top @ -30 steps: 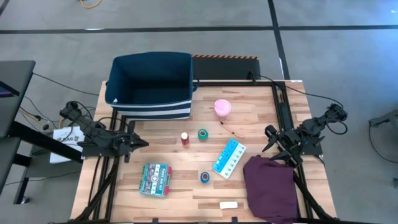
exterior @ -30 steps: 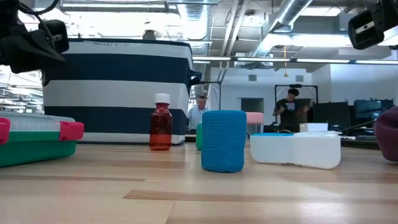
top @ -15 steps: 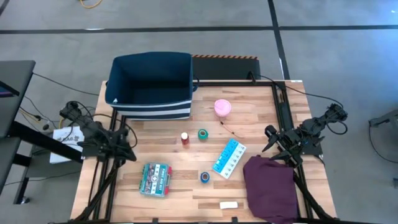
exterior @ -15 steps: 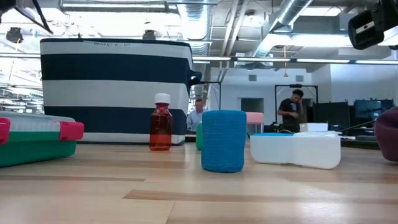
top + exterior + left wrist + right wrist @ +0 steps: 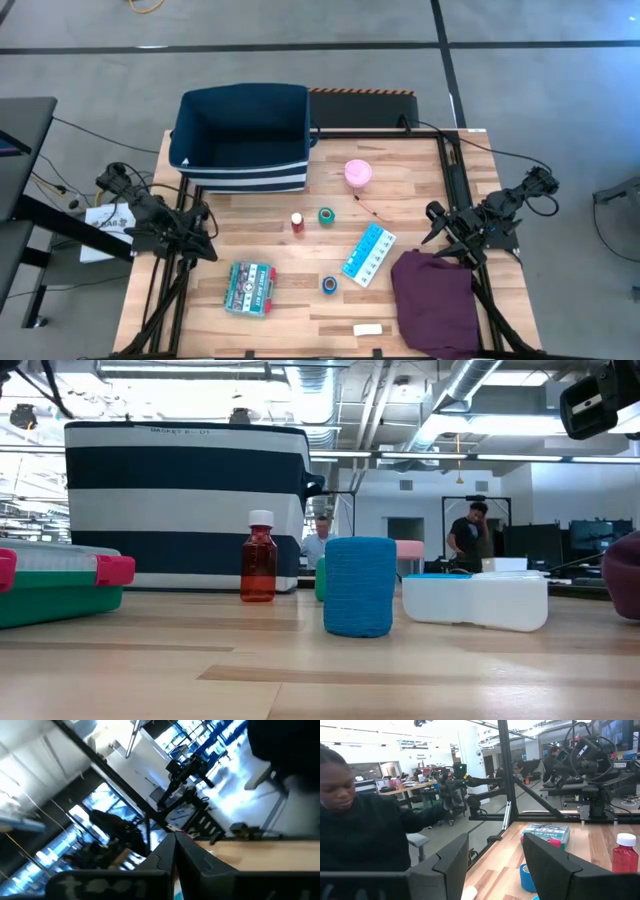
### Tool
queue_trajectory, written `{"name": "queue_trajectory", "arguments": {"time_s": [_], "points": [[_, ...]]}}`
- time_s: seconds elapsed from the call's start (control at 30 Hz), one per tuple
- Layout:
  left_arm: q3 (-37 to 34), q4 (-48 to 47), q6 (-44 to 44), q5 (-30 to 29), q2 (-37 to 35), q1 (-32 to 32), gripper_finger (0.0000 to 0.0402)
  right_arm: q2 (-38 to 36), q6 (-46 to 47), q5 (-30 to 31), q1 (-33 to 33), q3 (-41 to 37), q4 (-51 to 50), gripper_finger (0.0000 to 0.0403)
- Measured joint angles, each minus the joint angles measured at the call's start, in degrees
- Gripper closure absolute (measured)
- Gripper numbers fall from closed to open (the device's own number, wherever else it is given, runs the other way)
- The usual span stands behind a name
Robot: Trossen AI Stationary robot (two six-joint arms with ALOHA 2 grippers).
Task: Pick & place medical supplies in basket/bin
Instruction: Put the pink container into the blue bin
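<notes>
Wooden counter, supplies scattered, navy bin at far edge.
Left claw pressed together, right claw spread; only the right idle. Risk: white-capped bottle tips if clipped.

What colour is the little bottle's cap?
White. The small bottle has a red body and a white cap, clearest in the low view, in front of the striped bin.

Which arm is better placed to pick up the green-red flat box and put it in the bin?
Probably the left. Its gripper sits at the table's left edge, close to the green-red flat box and the bin. The right gripper waits at the far right, near the purple cloth.
</notes>
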Motion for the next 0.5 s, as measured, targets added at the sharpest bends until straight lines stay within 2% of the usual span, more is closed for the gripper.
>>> {"name": "queue_trajectory", "arguments": {"time_s": [0.1, 0.17, 0.27, 0.37, 0.43, 0.5], "points": [[0.0, 1.39, -8.32, -0.08, 0.0, 0.0, 0.0402, 0.02, 0.0, 0.02, 0.02, -0.02, 0.0, 0.0221], [0.0, 4.47, -16.33, -2.75, 0.04, -0.01, 0.0401, 0.0, 0.0, 0.0, 0.0, -0.01, 0.0, 0.0221], [0.04, 8.35, -29.9, -15.21, -0.02, 0.0, 0.0401, 0.0, 0.0, 0.0, 0.01, -0.01, 0.0, 0.0221], [0.44, 6.94, -40.65, -27.02, 0.02, 0.04, 0.0401, 0.0, 0.0, 0.0, 0.01, -0.01, 0.0, 0.0221], [0.59, 5.93, -43.96, -28.62, 0.0, 0.02, 0.0401, 0.01, 0.0, 0.01, 0.0, -0.01, 0.0, 0.0221], [0.59, 3.94, -44.4, -26.43, 0.0, 0.02, 0.0402, 0.01, 0.0, 0.0, 0.01, 0.01, 0.0, 0.0221]]}}
